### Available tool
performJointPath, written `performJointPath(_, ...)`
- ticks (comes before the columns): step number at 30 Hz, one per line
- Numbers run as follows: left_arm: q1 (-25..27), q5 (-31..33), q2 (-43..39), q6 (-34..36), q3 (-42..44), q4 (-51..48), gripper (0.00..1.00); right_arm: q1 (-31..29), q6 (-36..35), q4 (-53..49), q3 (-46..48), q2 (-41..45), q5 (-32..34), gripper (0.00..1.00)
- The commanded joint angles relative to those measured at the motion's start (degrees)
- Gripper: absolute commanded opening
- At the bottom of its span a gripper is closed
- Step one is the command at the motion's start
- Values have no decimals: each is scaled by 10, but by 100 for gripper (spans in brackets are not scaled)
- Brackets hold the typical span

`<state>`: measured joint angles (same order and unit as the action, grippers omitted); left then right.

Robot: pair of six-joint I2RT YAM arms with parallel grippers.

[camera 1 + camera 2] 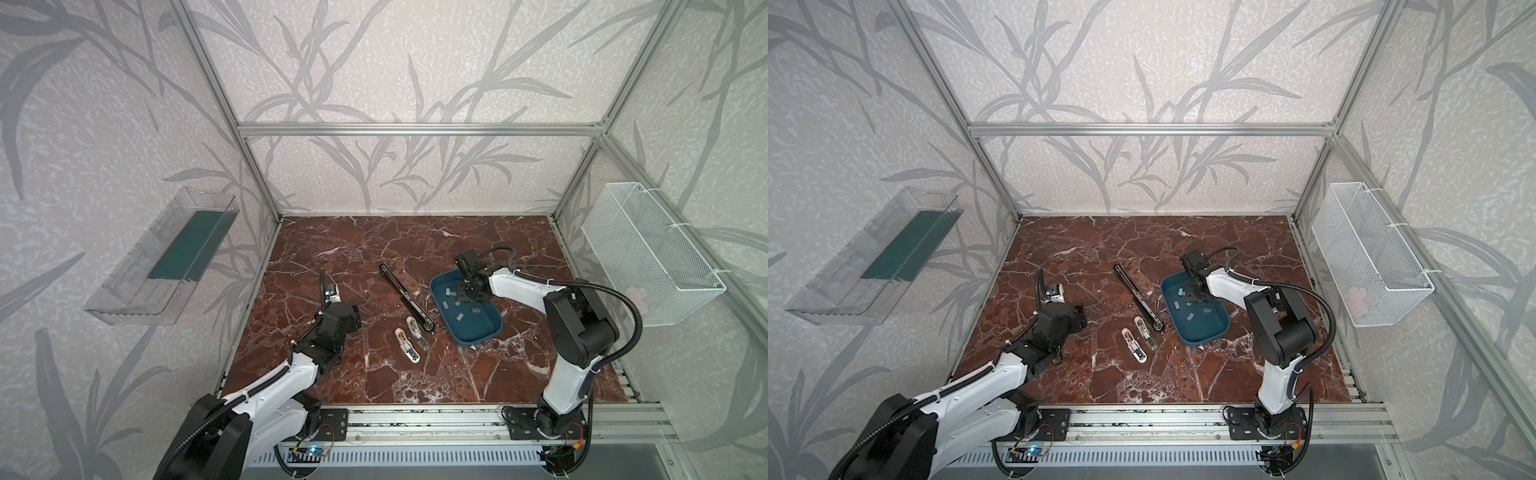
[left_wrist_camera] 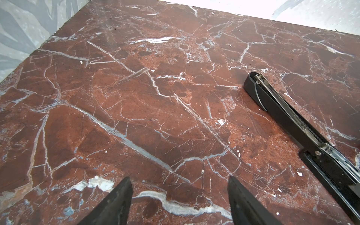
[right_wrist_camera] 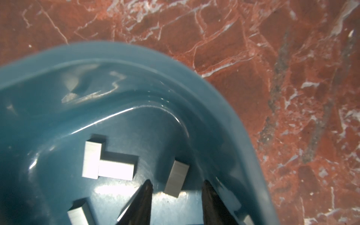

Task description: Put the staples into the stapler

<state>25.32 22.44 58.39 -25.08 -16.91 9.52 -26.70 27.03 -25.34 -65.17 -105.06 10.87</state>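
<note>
Pick step going: right gripper (image 3: 176, 184) sitting in blue tray (image 3: 136, 58), jaws spread, straddling staple strip (image 3: 176, 178). Next probably needing gentle squeeze. Left gripper (image 2: 179, 182) idling near stapler (image 2: 292, 116), jaws spread, empty.

No readable text, no labels, 0 numbers (any print perhaps too small)

Small grey staples (image 3: 176, 178) scattered flat in blue tray (image 3: 175, 64), black stapler (image 1: 405, 297) opened out straight, diagonal on table (image 1: 374, 374) nearby
</note>
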Motion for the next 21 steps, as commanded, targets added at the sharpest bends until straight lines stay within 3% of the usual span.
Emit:
performJointPath(1,-4,11,-3,-7,-11,0,77,4,6,-11,-13,-5,0,43)
performJointPath(21,-3,10,-4,-5,-10,1,77,3,11,-10,-22,-42,-20,33)
